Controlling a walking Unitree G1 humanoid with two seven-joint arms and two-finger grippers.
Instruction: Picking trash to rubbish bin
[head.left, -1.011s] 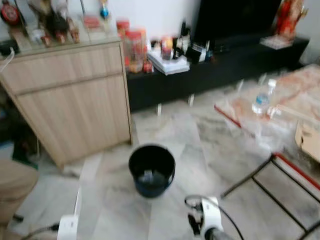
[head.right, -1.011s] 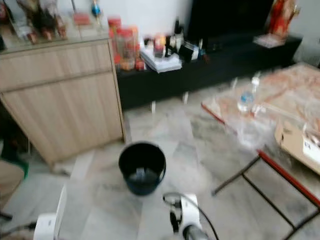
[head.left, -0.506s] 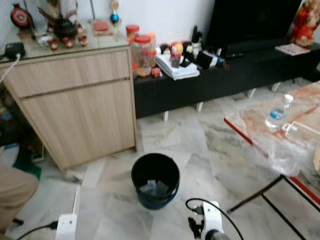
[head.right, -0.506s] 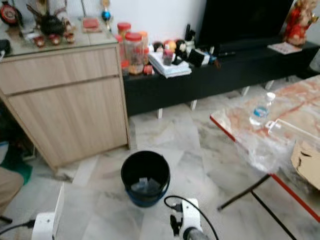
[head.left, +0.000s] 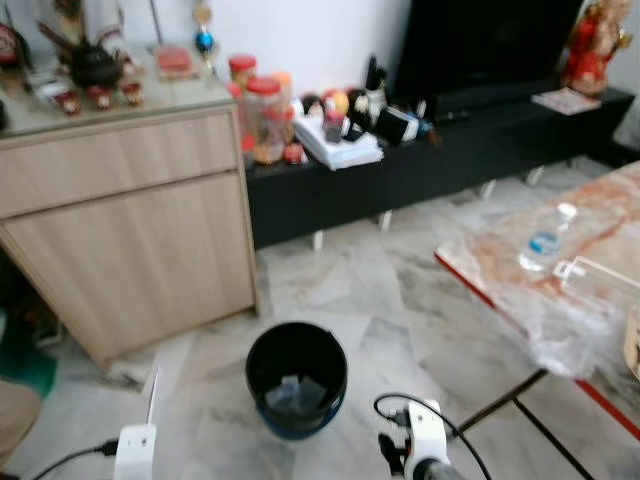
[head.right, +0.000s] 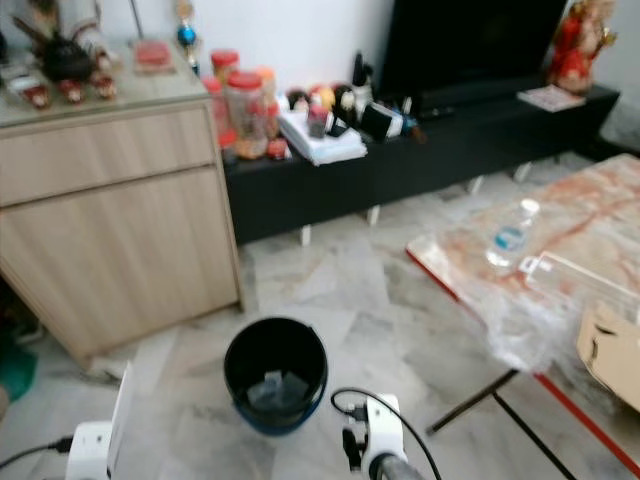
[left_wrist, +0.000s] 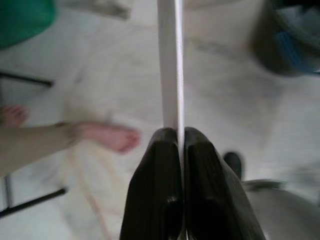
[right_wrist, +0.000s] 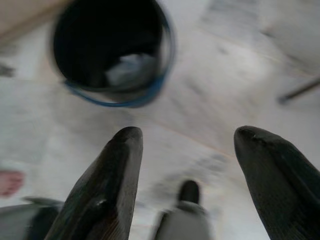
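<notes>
Marble floor with the bin standing on it, some scraps lying inside; wood cabinet behind, bench on the right carrying a bottle.

Left wrist: left tool is clamping a thin white card edge-on, fingers closed on its end. Card is looking light and stiff, likely slippery; the edge pinch is suiting it.

Right wrist: right tool is hanging open and empty, pointing near the bin.
</notes>
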